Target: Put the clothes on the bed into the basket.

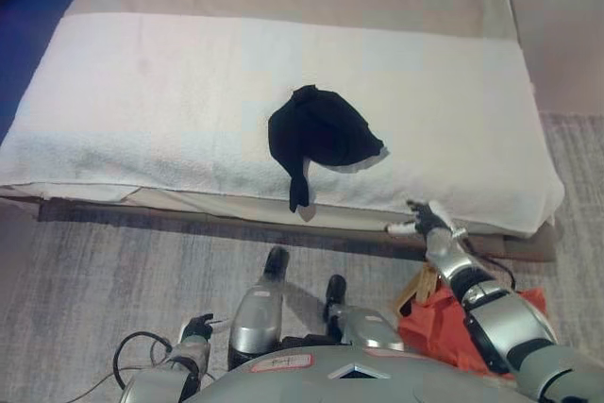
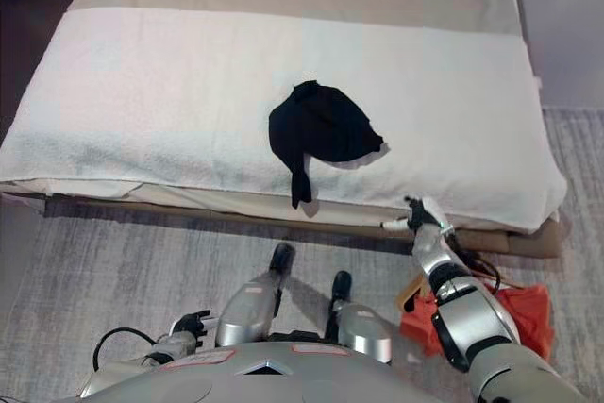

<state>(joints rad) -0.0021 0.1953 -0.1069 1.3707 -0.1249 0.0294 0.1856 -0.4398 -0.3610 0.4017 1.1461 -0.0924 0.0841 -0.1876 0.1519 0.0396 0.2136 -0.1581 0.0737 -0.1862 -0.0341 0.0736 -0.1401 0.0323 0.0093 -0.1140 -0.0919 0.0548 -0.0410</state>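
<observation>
— Grey carpet (image 1: 113, 280) runs along the near side of the bed (image 1: 123, 73), which is spread with a white blanket (image 1: 453, 110). What is hard to make out?

— Mostly the basket. An orange thing (image 2: 524, 313) lies on the floor at lower right, behind the right arm, with something tan (image 2: 411, 292) at its far left edge — the arm covers so much of it that I cannot tell whether it is the basket or cloth. The bed's far end is cut off by the top of the view.

— And the hands?

— The right hand (image 1: 427, 219) is raised just before the bed's near edge, at the right; its fingers (image 1: 403, 228) are spread and fairly straight, clamped on nothing. The left hand (image 2: 192, 324) is low at the bottom left, close to the body; its fingers are spread too.

— Where is the clothing?

— A black garment (image 1: 321, 129) lies crumpled on the blanket, near the middle of the bed and towards its near edge, well apart from both hands. The main bunch is a rounded heap, broader across the bed than deep. From its left side a narrow strip (image 1: 298, 191) runs straight towards the robot and hangs over the bed's edge — so its long axis points from the heap down to the floor side.
</observation>
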